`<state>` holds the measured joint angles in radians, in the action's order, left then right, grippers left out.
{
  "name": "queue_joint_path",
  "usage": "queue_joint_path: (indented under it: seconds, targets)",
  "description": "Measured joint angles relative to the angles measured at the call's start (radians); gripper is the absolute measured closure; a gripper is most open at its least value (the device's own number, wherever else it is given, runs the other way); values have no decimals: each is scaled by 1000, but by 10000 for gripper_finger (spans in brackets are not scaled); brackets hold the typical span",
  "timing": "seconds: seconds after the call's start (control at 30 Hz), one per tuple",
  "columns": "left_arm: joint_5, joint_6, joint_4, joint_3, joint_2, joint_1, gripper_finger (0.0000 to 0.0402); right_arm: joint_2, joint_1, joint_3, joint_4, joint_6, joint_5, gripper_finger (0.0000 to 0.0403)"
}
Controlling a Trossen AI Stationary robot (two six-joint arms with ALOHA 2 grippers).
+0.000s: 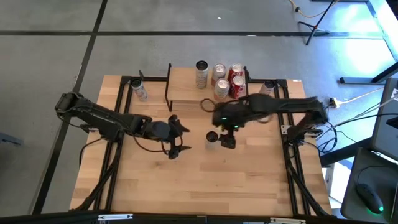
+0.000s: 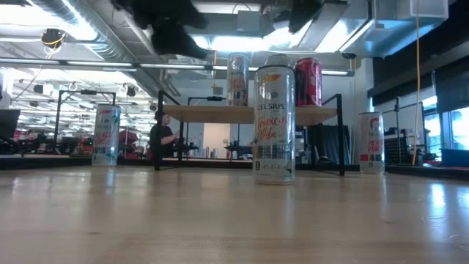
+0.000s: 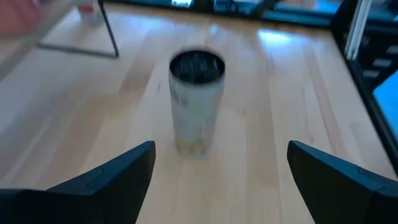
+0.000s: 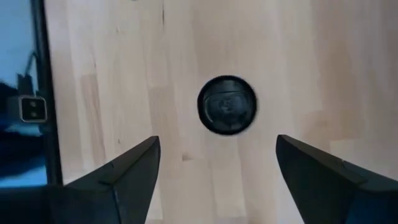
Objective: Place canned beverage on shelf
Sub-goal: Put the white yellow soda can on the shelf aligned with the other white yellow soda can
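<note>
The right gripper [image 1: 225, 140] hung above the upright can [image 1: 212, 137] on the worktop [image 1: 249, 180], fingers apart and holding nothing. The left gripper probably needed to centre, descend and close squarely before lifting toward the shelf [image 1: 186, 87]. The left gripper [image 1: 176, 138] was moving nearby, fingers wide apart.

Left arm reaches in from the table's left edge toward the middle, forearm roughly level, wrist turned inward. Left gripper [image 1: 176, 138] sits over the central area with both dark fingers [image 3: 112, 180] spread wide apart, nothing between them. Right arm comes in from the right edge, elbow bent, forearm crossing toward centre. Right gripper [image 1: 227, 138] points straight down (its wrist view looks squarely at the tabletop). Its fingers [image 4: 124, 171] stand apart, gripping nothing. The two grippers are near each other but well clear, facing across the middle of the table.
</note>
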<state>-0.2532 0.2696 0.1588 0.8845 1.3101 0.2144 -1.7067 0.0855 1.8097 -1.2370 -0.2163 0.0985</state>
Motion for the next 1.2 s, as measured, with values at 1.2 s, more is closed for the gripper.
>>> queue_joint_path:
  seconds: [1.2]
  targets:
    - [124, 85, -725, 50, 530, -164, 106, 515, 360, -531, 17, -463, -361, 97]
